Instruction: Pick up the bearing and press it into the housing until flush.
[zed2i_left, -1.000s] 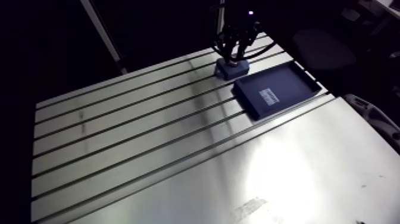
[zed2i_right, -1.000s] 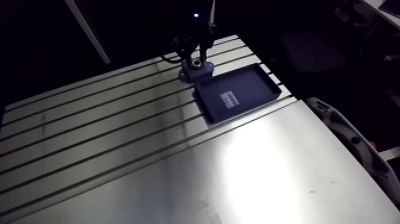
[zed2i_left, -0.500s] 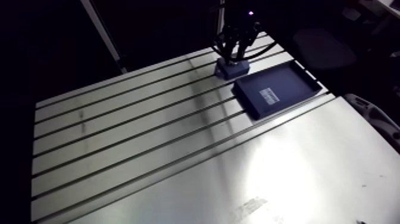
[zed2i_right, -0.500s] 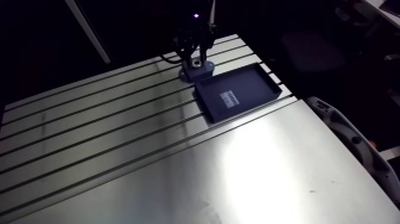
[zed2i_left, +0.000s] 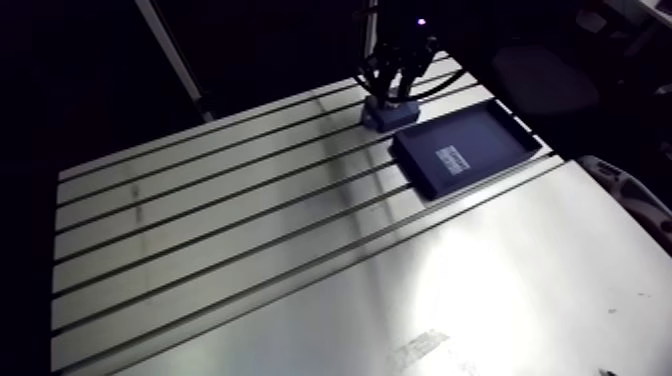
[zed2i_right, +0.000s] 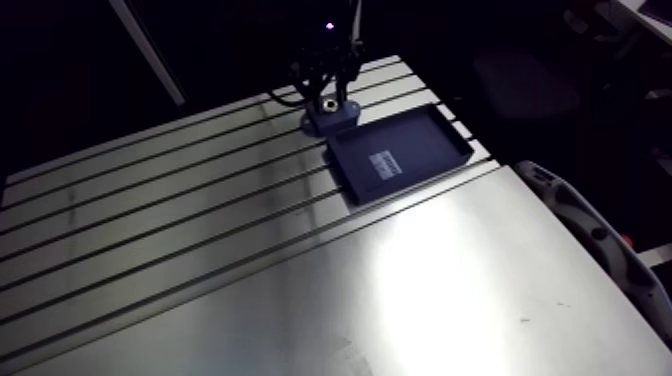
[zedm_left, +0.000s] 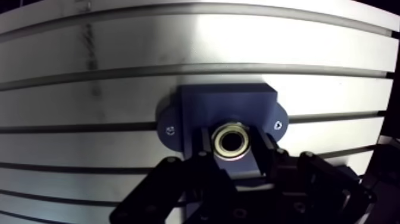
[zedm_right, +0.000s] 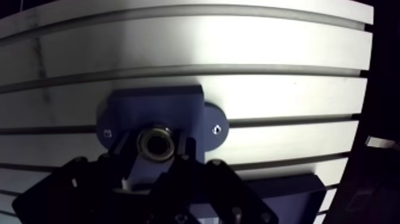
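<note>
Bearing (zedm_left: 231, 142), a small shiny ring with a dark hole in the middle, sits right between the two fingers (zedm_left: 262, 152). The fingers are close together and press on it, one on each side, so they are holding it. Right under the ring is the housing (zedm_left: 226, 107), a dark blue block with a round ear on each side of the fingers and a tiny hole in each ear. The ring is over the middle of the block, but I cannot tell if it is pushed all the way in. The block lies flat on the bench (zed2i_left: 250, 230), which is shiny metal with long dark slots, and one slot runs under the block. Just beside the fingers, close to the block, lies a flat dark tray (zed2i_left: 490, 135) with a small white label (zed2i_left: 451, 160) inside it.
</note>
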